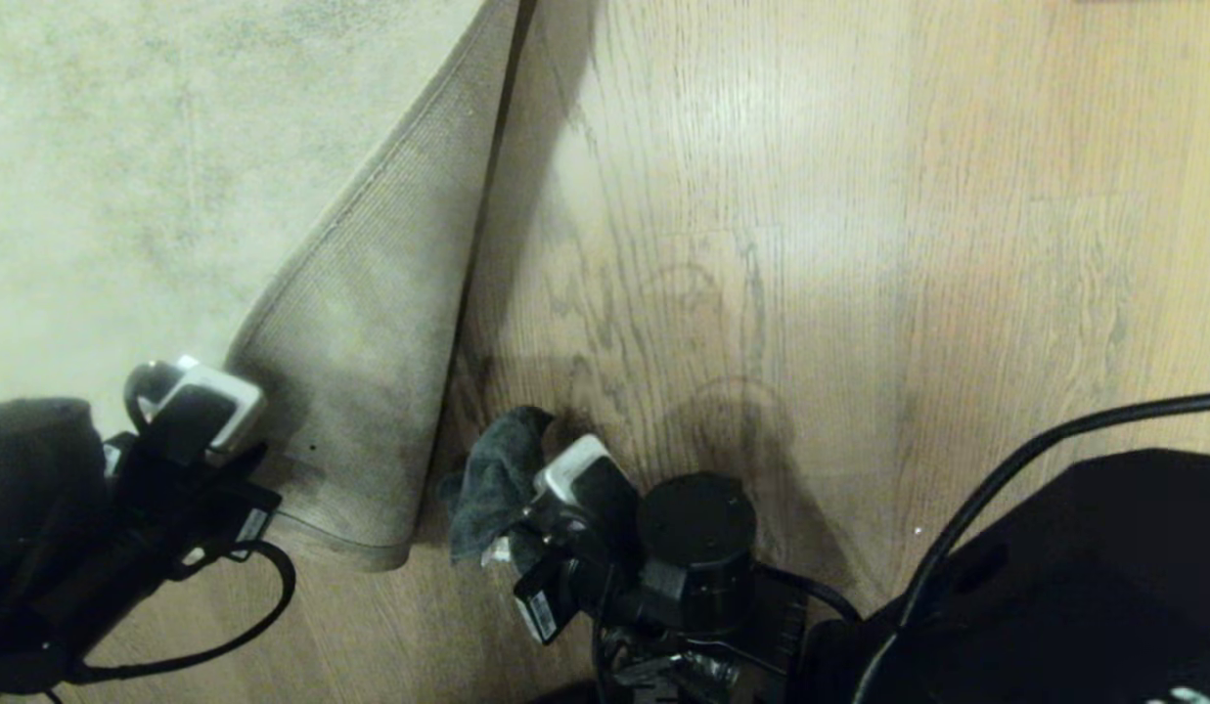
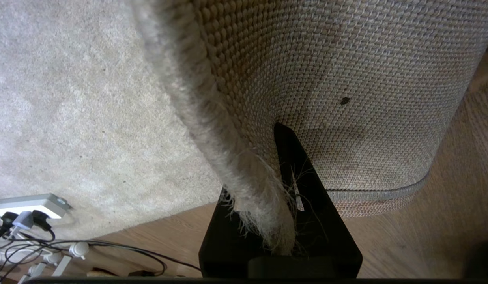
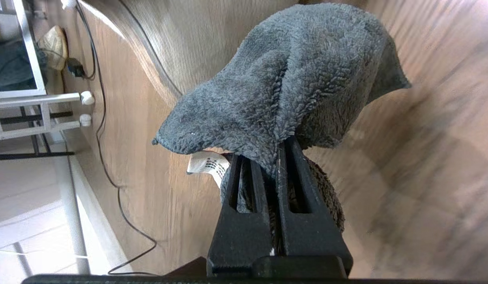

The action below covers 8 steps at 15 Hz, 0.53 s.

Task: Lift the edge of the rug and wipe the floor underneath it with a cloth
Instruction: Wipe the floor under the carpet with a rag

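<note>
1. Rug edge (image 1: 370, 323), folded back over the pale rug (image 1: 125, 147), coarse woven backing facing up; fold widest near the robot, narrowing to a point farther away.
2. Left gripper (image 2: 285, 173), at the near left of the head view, clamped shut on the rug edge; frayed pile pinched between the black fingers (image 2: 307, 189).
3. Floor (image 1: 810, 244), brown wood-grain planks with dark wavy lines, exposed just right of the fold.
4. Right gripper (image 3: 278, 157), low and centre in the head view, closed tight on the cloth (image 3: 291, 75).
5. Cloth, dark grey, fluffy, draped over the fingertips, just beside the lifted fold and above the bare floor; contact with the floor not discernible.
6. White label (image 3: 206, 165), hanging from the cloth's underside.
7. Power strip (image 2: 30, 203) with plugged cables, resting at the rug's border in the left wrist view.
</note>
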Tool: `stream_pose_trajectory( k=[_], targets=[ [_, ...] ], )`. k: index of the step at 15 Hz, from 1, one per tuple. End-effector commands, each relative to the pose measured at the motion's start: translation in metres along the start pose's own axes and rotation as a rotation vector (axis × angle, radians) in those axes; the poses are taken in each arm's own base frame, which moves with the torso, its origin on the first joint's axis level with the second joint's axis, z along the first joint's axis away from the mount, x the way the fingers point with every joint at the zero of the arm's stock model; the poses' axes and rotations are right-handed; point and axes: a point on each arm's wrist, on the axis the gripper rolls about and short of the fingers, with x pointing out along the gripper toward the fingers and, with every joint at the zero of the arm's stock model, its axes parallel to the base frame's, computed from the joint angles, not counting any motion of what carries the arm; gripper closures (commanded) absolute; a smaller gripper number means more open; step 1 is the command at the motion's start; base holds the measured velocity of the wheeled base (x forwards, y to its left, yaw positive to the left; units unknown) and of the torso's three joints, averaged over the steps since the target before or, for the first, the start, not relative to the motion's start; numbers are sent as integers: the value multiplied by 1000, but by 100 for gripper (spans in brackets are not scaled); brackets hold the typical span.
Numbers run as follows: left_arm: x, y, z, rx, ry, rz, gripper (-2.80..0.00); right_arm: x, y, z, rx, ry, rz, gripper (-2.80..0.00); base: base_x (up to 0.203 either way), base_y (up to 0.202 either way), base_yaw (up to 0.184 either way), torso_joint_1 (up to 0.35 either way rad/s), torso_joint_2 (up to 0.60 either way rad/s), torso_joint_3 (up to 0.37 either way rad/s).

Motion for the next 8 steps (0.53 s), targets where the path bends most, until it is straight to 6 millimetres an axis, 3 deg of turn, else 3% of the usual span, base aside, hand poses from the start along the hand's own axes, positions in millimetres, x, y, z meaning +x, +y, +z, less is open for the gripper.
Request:
stream_pose_trajectory(
  k=[1,5,8],
  targets=[
    [0,1,0,0,-2,5,0,19,5,-25,8,25,2,0,0,0,0,0,0,0],
    [2,4,-2,-7,13,21,0,38,7,-37,45,-5,-1,0,0,0,0,0,0,0],
    [3,5,-3,-11,17,26,0,47,-3,-35,52,-32,-31,0,0,0,0,0,0,0]
  ],
)
